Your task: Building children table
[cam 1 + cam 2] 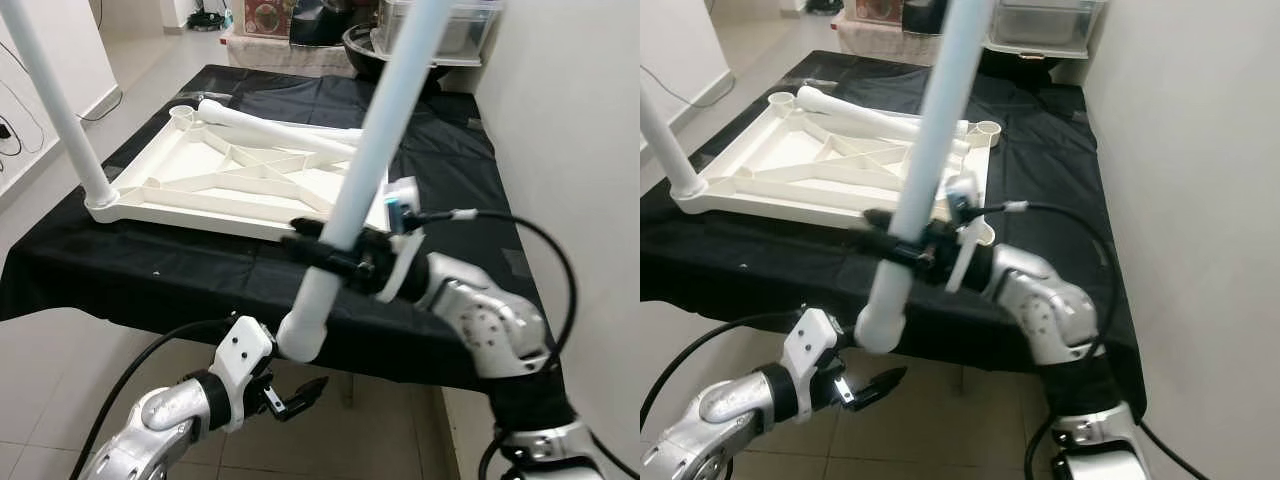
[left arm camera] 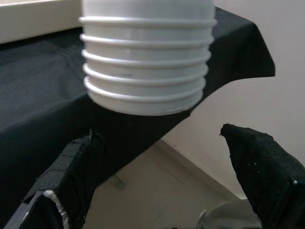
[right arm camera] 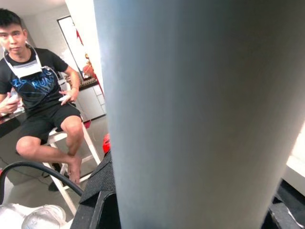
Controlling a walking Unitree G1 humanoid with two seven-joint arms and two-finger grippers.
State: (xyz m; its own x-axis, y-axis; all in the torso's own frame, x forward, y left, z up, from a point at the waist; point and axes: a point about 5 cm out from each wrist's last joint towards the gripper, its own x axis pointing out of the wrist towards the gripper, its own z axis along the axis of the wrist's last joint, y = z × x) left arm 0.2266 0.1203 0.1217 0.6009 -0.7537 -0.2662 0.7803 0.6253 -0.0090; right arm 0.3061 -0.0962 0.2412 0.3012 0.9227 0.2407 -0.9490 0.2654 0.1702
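Observation:
A white plastic tabletop (image 1: 215, 185) lies upside down on the black-covered table (image 1: 180, 280). One white leg (image 1: 55, 110) stands upright in its near left corner socket. A second loose leg (image 1: 275, 128) lies across the far part of the tabletop. My right gripper (image 1: 325, 250) is shut on a third white leg (image 1: 365, 165), held tilted above the table's front edge, threaded end (image 2: 145, 62) pointing down. My left gripper (image 1: 295, 398) hangs open just below that threaded end, its fingers (image 2: 71, 176) not touching it.
A white wall runs along the right of the table. Clear bins and a dark bowl (image 1: 365, 45) stand beyond the far end. A person (image 3: 40, 109) sits on a stool in the right wrist view. Tiled floor lies to the left and below.

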